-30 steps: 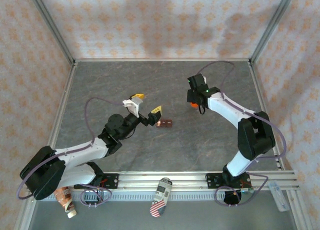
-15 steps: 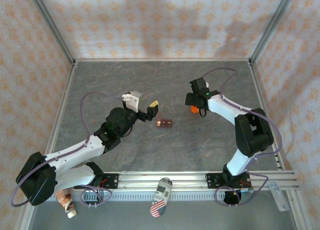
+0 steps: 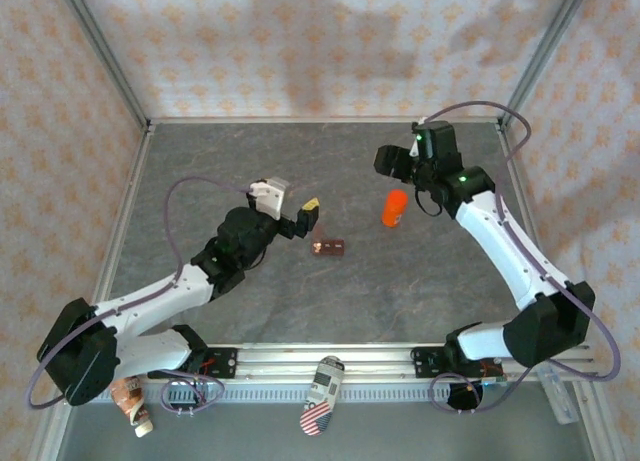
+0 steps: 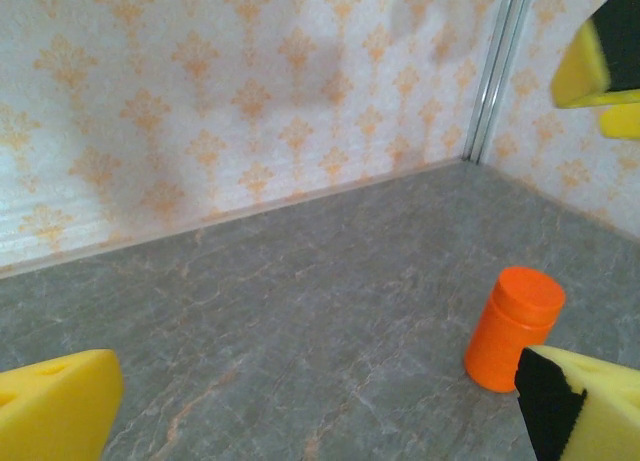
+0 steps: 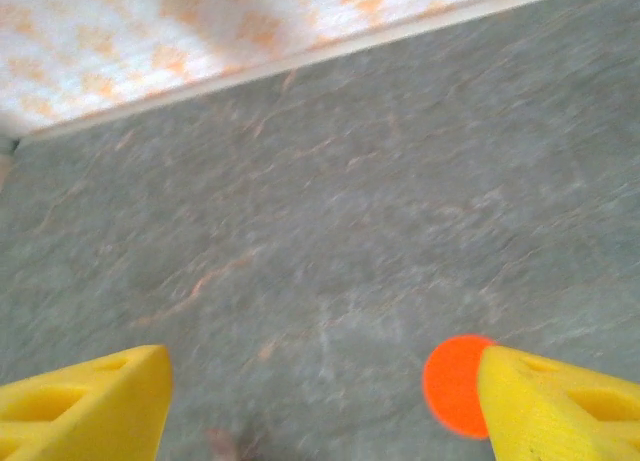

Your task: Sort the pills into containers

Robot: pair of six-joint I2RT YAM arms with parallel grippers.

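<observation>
The containers, a small dark reddish-brown oblong box (image 3: pixel 328 247), lie mid-table. My left gripper (image 3: pixel 294 203) hovers just left of the box, open and empty; its yellow fingers (image 4: pixel 55 411) frame bare table in the left wrist view. An orange bottle (image 3: pixel 395 207) stands upright and free to the right of the box, and it also stands by the right finger in the left wrist view (image 4: pixel 513 326). My right gripper (image 3: pixel 391 165) hangs above and behind the bottle, open, with the bottle's round top (image 5: pixel 455 386) beside its right finger (image 5: pixel 565 406). The pills are out of view.
Patterned walls with metal corner posts (image 3: pixel 535 56) enclose the grey table (image 3: pixel 220 161). At the near edge runs a metal rail (image 3: pixel 330 359), with a striped packet (image 3: pixel 322 394) and another small item (image 3: pixel 130 399) in front of it.
My right gripper opened off the orange bottle and rose back toward the far right, leaving the bottle standing alone. The left gripper shifted slightly, still open.
</observation>
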